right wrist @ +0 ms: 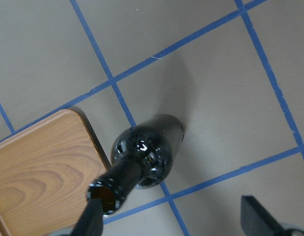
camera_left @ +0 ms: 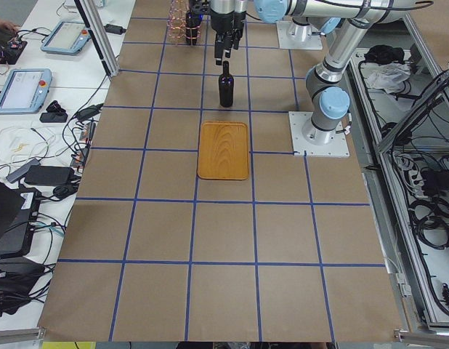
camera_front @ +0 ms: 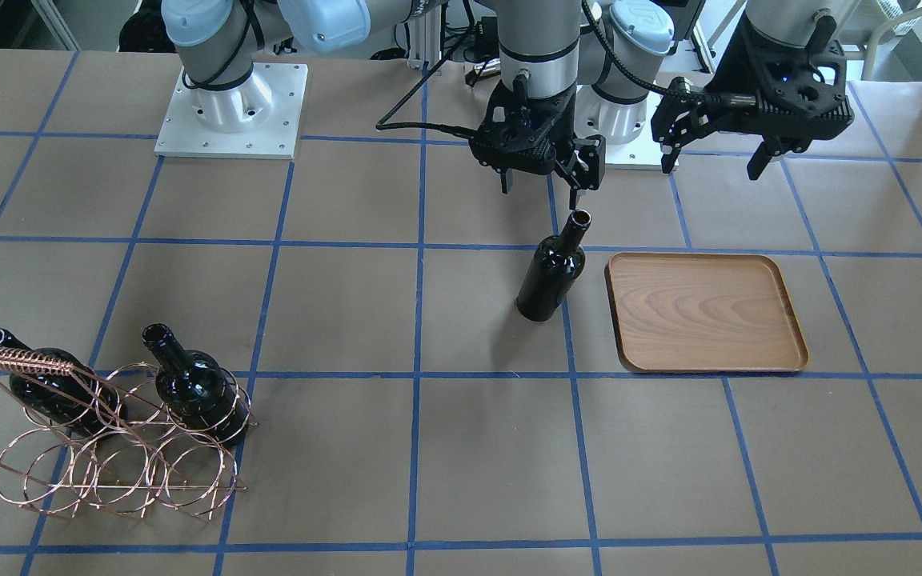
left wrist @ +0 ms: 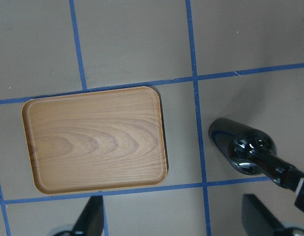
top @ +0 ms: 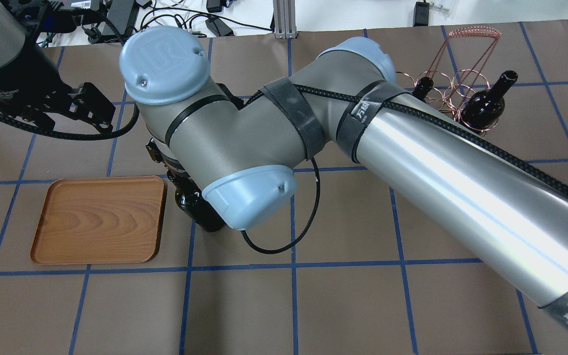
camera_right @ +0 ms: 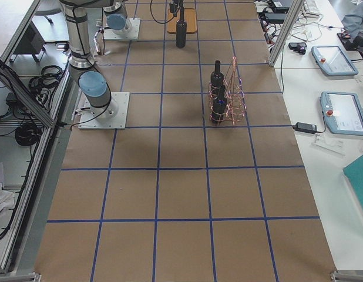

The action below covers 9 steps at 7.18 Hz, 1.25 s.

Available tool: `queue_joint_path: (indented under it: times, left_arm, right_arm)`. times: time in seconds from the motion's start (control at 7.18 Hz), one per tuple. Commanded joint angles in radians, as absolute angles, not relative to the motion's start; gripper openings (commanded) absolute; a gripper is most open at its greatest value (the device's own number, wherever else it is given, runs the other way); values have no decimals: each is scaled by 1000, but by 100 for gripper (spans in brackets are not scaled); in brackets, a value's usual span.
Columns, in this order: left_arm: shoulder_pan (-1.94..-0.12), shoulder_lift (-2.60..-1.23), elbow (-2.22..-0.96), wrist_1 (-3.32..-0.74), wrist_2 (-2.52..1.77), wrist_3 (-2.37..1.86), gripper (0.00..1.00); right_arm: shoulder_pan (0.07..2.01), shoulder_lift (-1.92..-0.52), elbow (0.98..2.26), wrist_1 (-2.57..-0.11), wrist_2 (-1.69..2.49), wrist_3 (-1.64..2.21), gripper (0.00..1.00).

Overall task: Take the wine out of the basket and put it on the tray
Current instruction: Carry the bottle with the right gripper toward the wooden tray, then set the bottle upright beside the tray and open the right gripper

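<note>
One wine bottle (camera_front: pixel 551 276) stands upright on the table, just beside the empty wooden tray (camera_front: pixel 705 312) and apart from it. My right gripper (camera_front: pixel 545 180) hangs open right above the bottle's mouth and holds nothing. The right wrist view looks down on the bottle (right wrist: pixel 147 152) and a tray corner (right wrist: pixel 39 167). My left gripper (camera_front: pixel 713 160) is open and empty, above the table behind the tray. The left wrist view shows the tray (left wrist: pixel 95 140) and the bottle (left wrist: pixel 243 147). The copper wire basket (camera_front: pixel 109 448) holds two more bottles (camera_front: pixel 53 384) (camera_front: pixel 193 388).
In the overhead view my right arm (top: pixel 412 162) crosses the table and hides most of the standing bottle (top: pixel 200 212). The tray (top: pixel 99 219) lies at the left there, and the basket (top: pixel 461 84) is at the far right. Blue tape lines grid the brown table.
</note>
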<state>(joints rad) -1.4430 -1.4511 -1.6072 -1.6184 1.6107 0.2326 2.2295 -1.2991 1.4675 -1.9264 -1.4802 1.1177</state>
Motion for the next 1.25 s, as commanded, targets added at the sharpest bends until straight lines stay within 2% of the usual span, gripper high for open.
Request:
queue_joint_path:
  times: [0.0, 0.7, 1.11]
  left_arm:
    - [-1443, -1451, -1606, -1618, 1611, 235, 100]
    - [-1447, -1473, -1612, -1629, 1611, 233, 100]
    - [-1503, -1465, -1650, -1661, 1597, 216, 100]
  right_arm:
    - [2191, -1357, 1463, -1857, -1520, 1102, 100]
    - [1941, -1514, 1466, -1628, -1568, 497, 100]
    - [1769, -1566, 1462, -1605, -1569, 200, 100]
